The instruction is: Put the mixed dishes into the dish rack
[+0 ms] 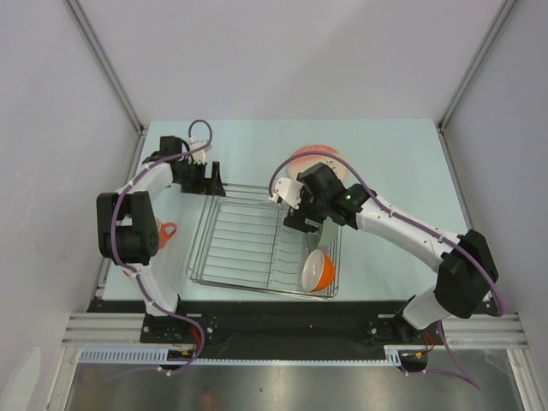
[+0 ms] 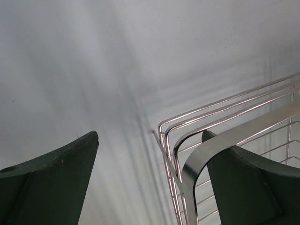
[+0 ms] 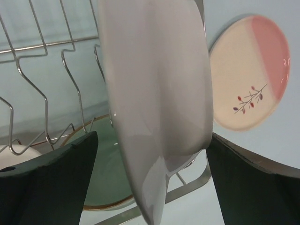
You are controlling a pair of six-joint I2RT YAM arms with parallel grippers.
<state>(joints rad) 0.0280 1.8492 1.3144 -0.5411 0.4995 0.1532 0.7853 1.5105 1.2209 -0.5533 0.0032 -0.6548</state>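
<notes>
over the far right part of the dish rack point(image 1: 214, 248), the right gripper point(image 3: 152, 136) is hovering with its jaws spread wide on either side of the white shallow bowl point(image 3: 154, 70). the bowl is standing on edge among the upright tines. a sliver of gap is showing beside one finger, so the gripper seems to be straddling the bowl rather than clamping it; whether the other finger is touching it is not clear. beside it in the rack the sage green bowl point(image 3: 105, 187) is leaning on edge, and the orange-outside white-inside bowl point(image 1: 317, 271) is sitting tilted at the rack's near right corner. by the look of it, three dishes are already sitting in the rack.

the pink-and-cream plate point(image 3: 248, 79) is lying flat on the table point(image 1: 394, 171) just beyond the rack's far edge. the orange mug point(image 1: 167, 229) is sitting on the table left of the rack, close beside the left arm point(image 1: 128, 227). the small pink cup is probably the sliver showing beside the left arm. the left gripper point(image 2: 151, 135) is hanging at the rack's far left corner, jaws wide apart and holding nothing, with the corner wires lying between its fingers. roughly half the load is looking done, with the plate, the mug and probably the cup left to go.
</notes>
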